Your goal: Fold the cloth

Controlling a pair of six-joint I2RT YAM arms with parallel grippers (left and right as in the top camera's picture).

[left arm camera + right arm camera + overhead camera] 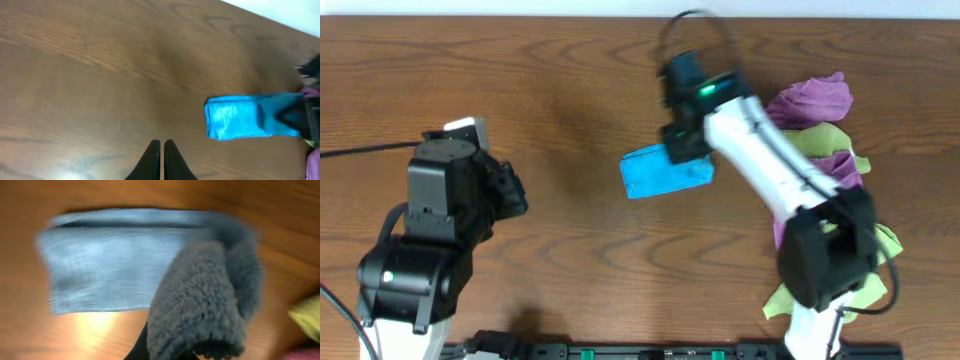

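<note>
The blue cloth [660, 173] lies folded into a narrow rectangle on the wooden table, centre right. My right gripper [684, 141] is over its right end and is shut on a corner of the cloth, which is lifted and draped over the fingers [165, 350] in the right wrist view; the rest of the cloth [110, 260] lies flat beyond. My left gripper [516, 193] is at the left, well away from the cloth, shut and empty [162, 146]. The left wrist view shows the cloth [240, 118] to the right.
A pile of purple and green cloths [820, 120] lies at the right edge, behind and beside the right arm. A yellow-green cloth edge [307, 317] shows close to the right gripper.
</note>
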